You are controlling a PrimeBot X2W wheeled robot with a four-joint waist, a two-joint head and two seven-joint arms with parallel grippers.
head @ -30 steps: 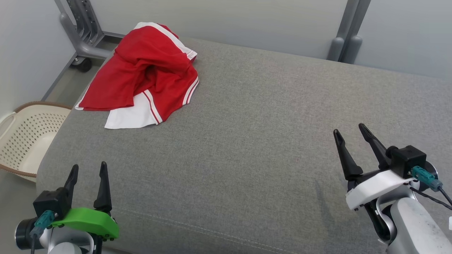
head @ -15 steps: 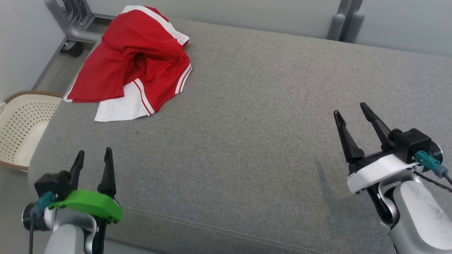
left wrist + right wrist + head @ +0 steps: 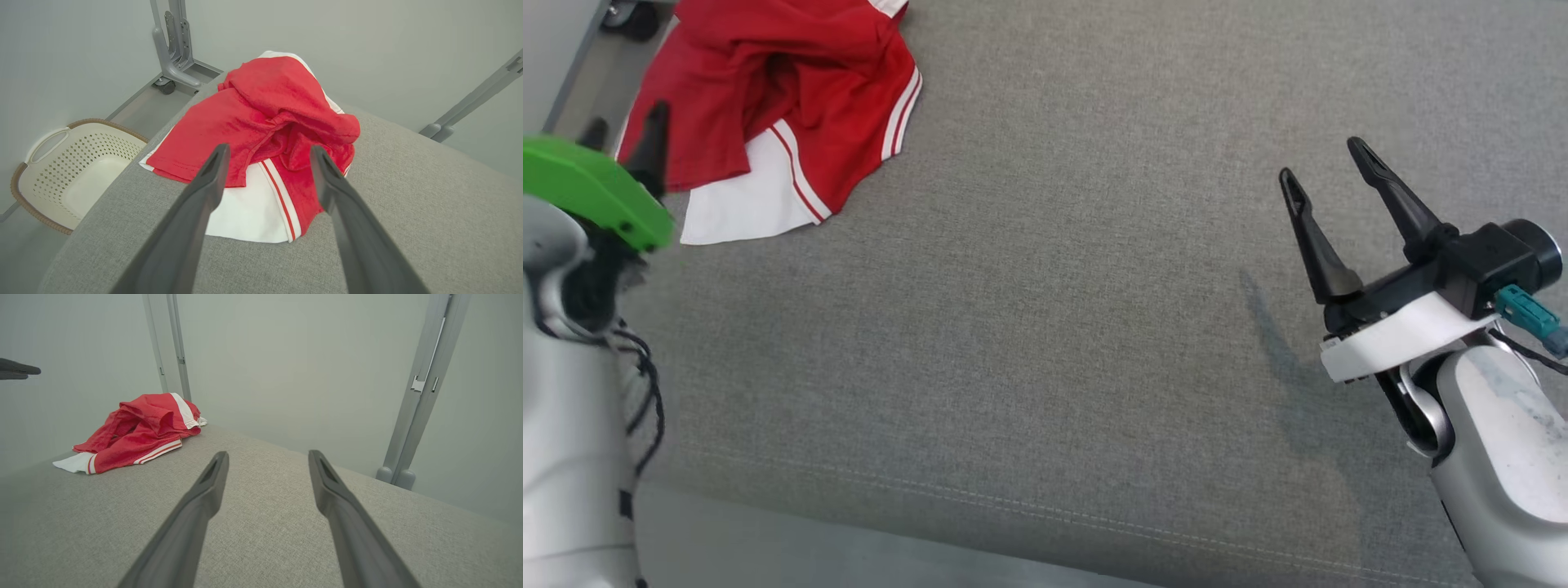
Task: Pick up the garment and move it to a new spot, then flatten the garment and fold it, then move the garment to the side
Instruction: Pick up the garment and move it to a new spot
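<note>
Crumpled red-and-white fabric garment [image 3: 768,106] lies far left on grey fabric tabletop [image 3: 1054,327]. Left end effector [image 3: 269,150] hovers near it, jaws wide, empty. Right end effector [image 3: 1321,161] likewise, well apart.

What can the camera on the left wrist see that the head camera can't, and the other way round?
Left wrist camera's extra: the cream basket with holes. Head camera's extra: the right gripper, jaws open, and a green mount on the left arm. Both: the red-and-white garment crumpled on the grey cushion, and the left gripper, jaws open, pointing at it.
</note>
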